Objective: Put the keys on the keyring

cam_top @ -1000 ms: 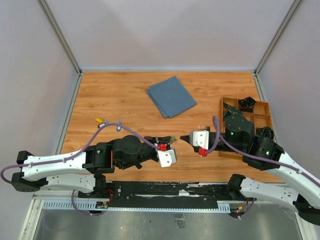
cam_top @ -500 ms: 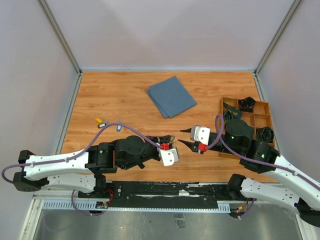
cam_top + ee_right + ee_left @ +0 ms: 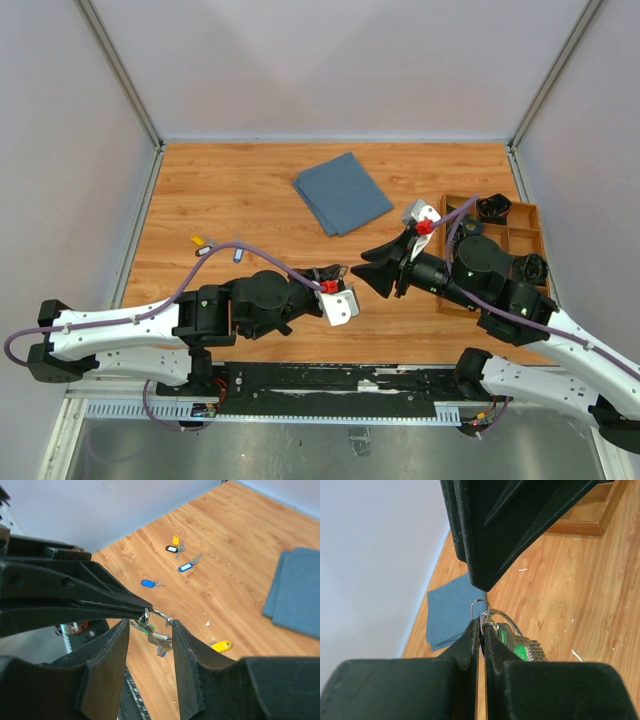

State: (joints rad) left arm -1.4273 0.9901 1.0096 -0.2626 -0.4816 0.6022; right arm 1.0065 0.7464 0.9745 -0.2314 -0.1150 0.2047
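Observation:
My left gripper (image 3: 482,621) is shut on the keyring (image 3: 481,606), a thin silver wire loop sticking out past its fingertips. A key with a green tag (image 3: 518,649) hangs from the ring beside the fingers. In the right wrist view the keyring (image 3: 159,613) and its hanging keys (image 3: 161,640) sit between the fingers of my open right gripper (image 3: 149,626), and the ring's free end lies close to the right-hand finger (image 3: 182,645). Seen from above, the right gripper (image 3: 362,272) faces the left gripper (image 3: 338,272) over the table's near middle. Loose keys (image 3: 185,567) with blue, yellow and dark tags lie on the wood.
A folded blue cloth (image 3: 342,192) lies at the back centre. A wooden compartment tray (image 3: 528,215) with dark parts stands at the right. Loose keys (image 3: 205,247) lie at the left. A yellow-tagged key (image 3: 221,645) lies below the grippers.
My right gripper has gone from shut to open and its wrist has rolled, swinging its camera up and back. The left gripper has stayed shut on the keyring, shifting only slightly.

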